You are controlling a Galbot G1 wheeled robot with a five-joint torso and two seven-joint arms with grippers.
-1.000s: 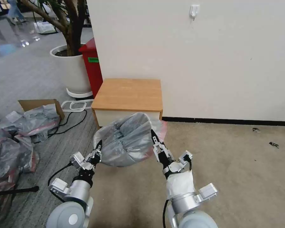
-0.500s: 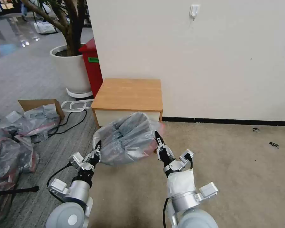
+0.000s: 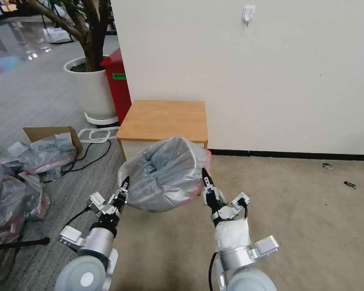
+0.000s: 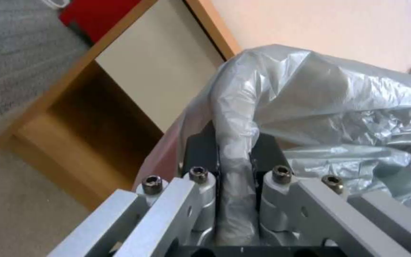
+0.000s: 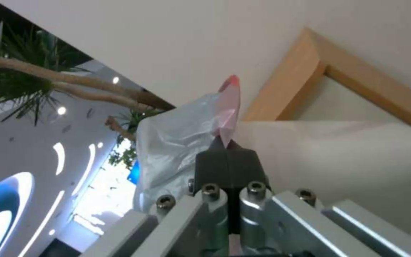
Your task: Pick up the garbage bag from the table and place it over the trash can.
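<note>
So I have the garbage bag [image 3: 164, 178] off the table [image 3: 164, 119] and stretched between my two grippers, hanging in the air in front of the white drawer. The table top is bare wood, so the pick-up half of the job looks done.

My left gripper [image 3: 124, 188] is clenched on the bag's left edge; in the left wrist view a rope of grey plastic [image 4: 236, 150] runs down between the black fingers [image 4: 201, 151]. My right gripper [image 3: 206, 180] is clamped on the right edge, and in the right wrist view a pink-red tip of the rim [image 5: 229, 107] pokes out above the closed black pads [image 5: 227, 164].

What is left is the whole placing part. The head view gives me the tall red bin [image 3: 118, 83] behind the table, beside the white plant pot [image 3: 91, 91], but that is not my target, and I cannot spot the small cream one from here. I judge I am roughly halfway.

The bag's long axis runs left to right, from one gripper to the other, roughly level. Its mouth seems to tilt up and back toward the wall, with the belly sagging toward me; I can't fully confirm the opening. A heap of spare bags [image 3: 18, 178] lies on the floor to my left.
</note>
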